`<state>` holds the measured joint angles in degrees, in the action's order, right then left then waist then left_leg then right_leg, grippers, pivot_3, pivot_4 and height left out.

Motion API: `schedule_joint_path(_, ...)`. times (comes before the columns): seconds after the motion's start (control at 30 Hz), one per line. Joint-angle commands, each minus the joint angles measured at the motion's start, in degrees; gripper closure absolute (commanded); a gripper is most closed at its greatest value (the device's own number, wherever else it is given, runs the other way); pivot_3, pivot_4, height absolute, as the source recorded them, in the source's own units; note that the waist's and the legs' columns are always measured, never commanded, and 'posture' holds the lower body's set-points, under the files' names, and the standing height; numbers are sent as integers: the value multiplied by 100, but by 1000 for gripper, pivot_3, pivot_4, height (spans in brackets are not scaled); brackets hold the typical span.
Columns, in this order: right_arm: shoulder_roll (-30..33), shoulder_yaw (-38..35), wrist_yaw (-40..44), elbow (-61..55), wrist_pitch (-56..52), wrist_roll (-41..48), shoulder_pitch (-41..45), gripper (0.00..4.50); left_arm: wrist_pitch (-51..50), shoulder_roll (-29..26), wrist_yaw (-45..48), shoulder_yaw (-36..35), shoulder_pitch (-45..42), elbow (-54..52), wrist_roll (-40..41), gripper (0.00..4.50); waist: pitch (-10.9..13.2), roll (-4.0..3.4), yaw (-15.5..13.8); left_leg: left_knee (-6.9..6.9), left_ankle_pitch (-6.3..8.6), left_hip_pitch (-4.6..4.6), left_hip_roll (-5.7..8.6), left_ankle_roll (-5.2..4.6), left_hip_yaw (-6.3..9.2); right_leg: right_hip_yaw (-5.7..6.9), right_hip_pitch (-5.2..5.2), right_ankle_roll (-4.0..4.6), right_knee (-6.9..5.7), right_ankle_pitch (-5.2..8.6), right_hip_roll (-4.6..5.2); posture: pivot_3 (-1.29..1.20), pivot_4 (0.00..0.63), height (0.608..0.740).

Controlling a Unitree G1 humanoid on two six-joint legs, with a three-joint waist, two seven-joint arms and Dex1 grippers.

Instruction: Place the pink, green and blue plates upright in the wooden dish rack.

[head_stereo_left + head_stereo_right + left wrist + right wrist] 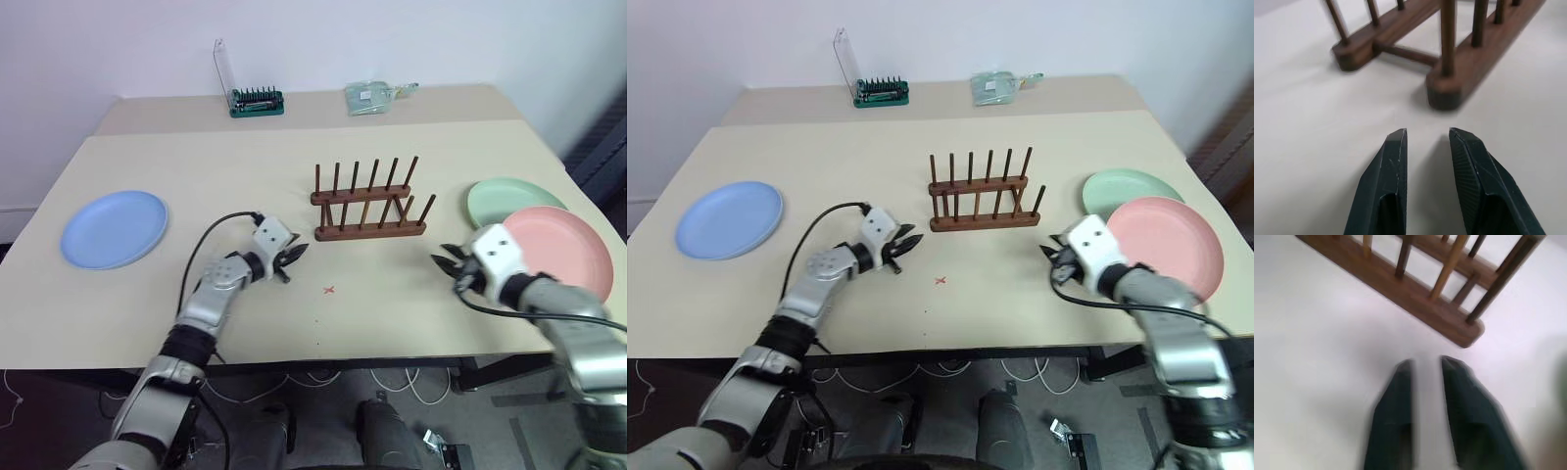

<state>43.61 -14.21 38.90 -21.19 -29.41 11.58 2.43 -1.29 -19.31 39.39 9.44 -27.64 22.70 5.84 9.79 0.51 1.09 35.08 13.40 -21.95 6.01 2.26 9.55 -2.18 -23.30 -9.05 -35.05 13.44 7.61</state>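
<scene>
Wooden dish rack (367, 201): empty, mid-table, bare surface on all sides.
Blue plate (115, 228): flat, near the table's left edge.
Green plate (509, 199): flat, near the right edge; its near side lies under the pink plate.
Pink plate (563, 253): flat, close to the front-right corner.
Left gripper (291, 259): jaws parted, grasping nothing, low beside the rack's left end.
Right gripper (449, 264): jaws parted, empty, beside the rack's right end.
Table (245, 166): open between the grippers, with a small red cross (329, 290).
Far edge: green tool holder (257, 101), clear packet (372, 97).

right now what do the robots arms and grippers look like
Both arms are silver-grey metal with black joints. Each wrist carries a white block, and a black cable loops from it back along the forearm. The left gripper and right gripper each have two tapered black fingers with finely ribbed inner faces.
</scene>
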Motion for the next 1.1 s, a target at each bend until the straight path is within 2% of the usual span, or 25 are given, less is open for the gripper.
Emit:
schedule_joint_path(0.03, 329, -823, -23, -395, -252, -15, -346, 1741, -100, -323, 945, 93, 283, -779, 328, 3154, 1, 3, -54, 6, 0, -11, 1, 0, 2, 0, -8, 18, 0, -11, 0, 0, 150, 740)
schedule_joint_path(0.07, 374, -980, 11, -435, -301, -7, -543, 1218, -143, -401, 1207, 193, 376, -966, 392, 3154, 2, 11, -90, 14, 0, -24, 4, 0, 4, 1, -13, 20, 0, -13, 2, 0, 150, 740)
schedule_joint_path(0.17, 321, -1305, -2, -512, -471, 48, -1039, 1218, -258, -411, 1731, 349, 522, -1406, 636, 3154, 5, 14, -205, 18, 0, -37, 7, -1, 4, 2, -14, 20, 9, -13, 8, 0, 150, 740)
schedule_joint_path(0.27, 165, -1267, -130, -535, -534, 44, -1269, 1218, -432, -249, 1863, 398, 470, -1505, 739, 3154, 7, 16, -195, 23, 0, -45, 9, -2, 5, 2, -17, 21, 13, -13, 13, 0, 150, 740)
schedule_joint_path(0.5, -38, -499, -1188, 172, -533, -994, -1300, 1218, -385, 76, 1932, 633, 269, -1409, 554, 3154, 8, 16, -178, 21, 1, -39, 6, -2, -3, 3, -18, 22, 12, -13, 9, 0, 150, 740)
schedule_joint_path(0.6, -126, -432, -1227, 188, -487, -943, -1265, 2024, -378, 75, 1941, 651, 273, -1373, 551, 3154, 8, 16, -183, 20, 0, -40, 6, -2, 0, 3, -19, 23, 11, -13, 8, 0, 150, 740)
schedule_joint_path(0.73, -92, -298, -1305, 225, -338, -1144, -1340, 4130, -339, 88, 1930, 684, 276, -1336, 503, 3154, 8, 17, -181, 21, 0, -40, 7, -2, 0, 3, -18, 22, 12, -13, 9, 0, 150, 740)
schedule_joint_path(0.77, -83, -310, -1310, 203, -300, -1170, -1367, 4473, -344, 91, 1931, 680, 276, -1334, 503, 3154, 8, 17, -178, 21, 0, -40, 7, -2, 0, 3, -18, 22, 12, -13, 9, 0, 150, 740)
schedule_joint_path(0.97, 108, -682, -1241, 22, 95, -1261, -1444, 4473, -322, 100, 1914, 686, 288, -1291, 446, 3154, 8, 20, -177, 22, 0, -39, 7, -2, 1, 2, -15, 21, 11, -13, 9, 0, 150, 740)
schedule_joint_path(1.1, 494, -1285, -525, -334, 635, -813, -1387, 4473, -329, 134, 1886, 677, 265, -1273, 444, 3154, 10, 16, -176, 22, 0, -39, 7, -2, 0, 3, -16, 20, 11, -13, 8, 0, 150, 740)
